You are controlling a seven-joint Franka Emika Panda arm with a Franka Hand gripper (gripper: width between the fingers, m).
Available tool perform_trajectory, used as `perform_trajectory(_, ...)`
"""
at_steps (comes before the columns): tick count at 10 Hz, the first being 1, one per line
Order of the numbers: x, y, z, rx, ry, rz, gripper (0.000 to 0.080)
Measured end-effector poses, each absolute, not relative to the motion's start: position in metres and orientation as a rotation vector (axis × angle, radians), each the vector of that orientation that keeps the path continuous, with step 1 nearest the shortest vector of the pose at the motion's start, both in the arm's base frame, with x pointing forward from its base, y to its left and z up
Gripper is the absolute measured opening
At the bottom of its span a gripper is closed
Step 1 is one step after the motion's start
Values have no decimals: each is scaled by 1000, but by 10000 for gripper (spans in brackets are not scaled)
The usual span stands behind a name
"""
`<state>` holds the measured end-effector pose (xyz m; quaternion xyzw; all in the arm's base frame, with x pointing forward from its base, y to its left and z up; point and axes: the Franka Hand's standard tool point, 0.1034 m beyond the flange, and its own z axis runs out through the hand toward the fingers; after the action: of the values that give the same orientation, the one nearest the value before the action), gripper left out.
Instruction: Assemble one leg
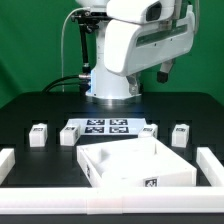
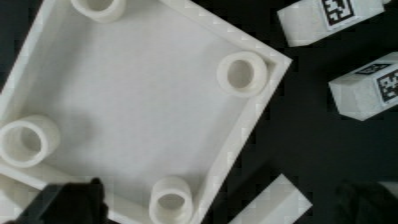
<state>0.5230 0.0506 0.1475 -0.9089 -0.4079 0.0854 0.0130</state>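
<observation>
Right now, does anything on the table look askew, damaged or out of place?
Only the large white panel stands out: it lies turned at an angle, its edges not parallel to the marker board behind it. The four legs lie in a row beside that board. No damage or spill shows.

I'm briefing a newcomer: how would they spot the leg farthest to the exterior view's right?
Find the large white panel in the foreground. Behind it lies the marker board. The leg is the small tagged block farthest to the exterior view's right of that board, beyond a nearer twin.
</observation>
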Motion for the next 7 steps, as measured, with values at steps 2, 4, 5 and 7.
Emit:
perform_trajectory(2, 523, 51, 148, -2832, -1271, 266, 650)
perform_trajectory(4, 523, 50, 147, -2832, -1270, 266, 650)
perform_trajectory(5, 523, 50, 147, -2832, -1270, 266, 650)
perform_trajectory(7, 523, 50, 147, -2832, -1270, 267, 650)
